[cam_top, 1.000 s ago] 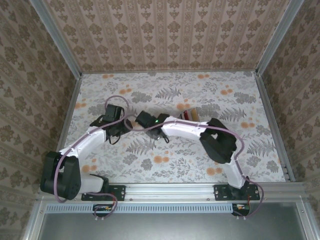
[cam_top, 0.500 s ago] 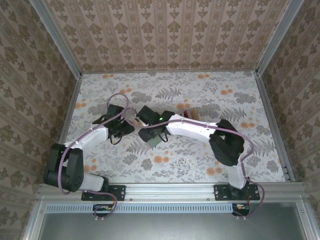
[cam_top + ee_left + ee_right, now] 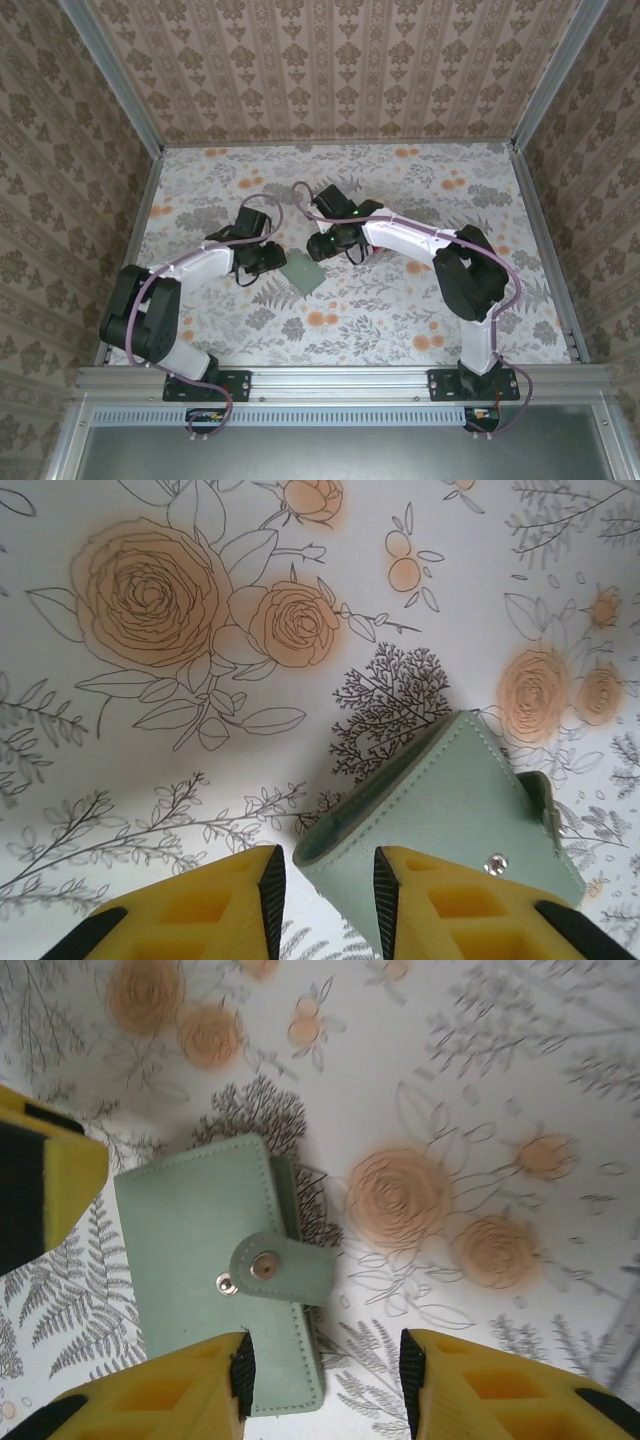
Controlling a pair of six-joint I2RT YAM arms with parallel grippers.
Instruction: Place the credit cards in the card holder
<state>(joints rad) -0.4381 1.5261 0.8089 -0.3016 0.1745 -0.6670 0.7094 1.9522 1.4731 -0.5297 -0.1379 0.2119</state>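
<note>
While its yellow pads (image 3: pixel 272 880) stood a little apart, the left end effector (image 3: pixel 327 880) was released rather than clenched. A corner of the card holder (image 3: pixel 450 790) reached into the gap, with one pad overlapping the holder's edge and the other clear of it. The holder's open edge (dark inside) faced that gap, and a metal snap stud (image 3: pixel 494 865) sat on its face near the overlapping pad.

The right end effector (image 3: pixel 325 1380) was likewise released, its pads parted wider. Another corner of the holder lay in that gap beside one pad, and the other pad stood off it above the bare floral desk (image 3: pixel 560 1070).

From that wrist the card holder lay flat on the desk, plain grey-green. Its strap tab (image 3: pixel 285 1270) was folded over one long edge, with one stud on the tab and a second just past the tab's end. One yellow-and-black finger (image 3: pixel 40 1175) of the left end effector was just beside the holder's opposite long edge; whether it touched I could not tell.

From above, the card holder lay near the middle of the desk, turned at an angle. The left end effector was just beside it and the right end effector just beyond its far corner. Both white arms (image 3: pixel 410 238) bent back from the holder to the aluminium rail (image 3: pixel 340 380), and patterned walls (image 3: pixel 330 70) closed the desk in.
</note>
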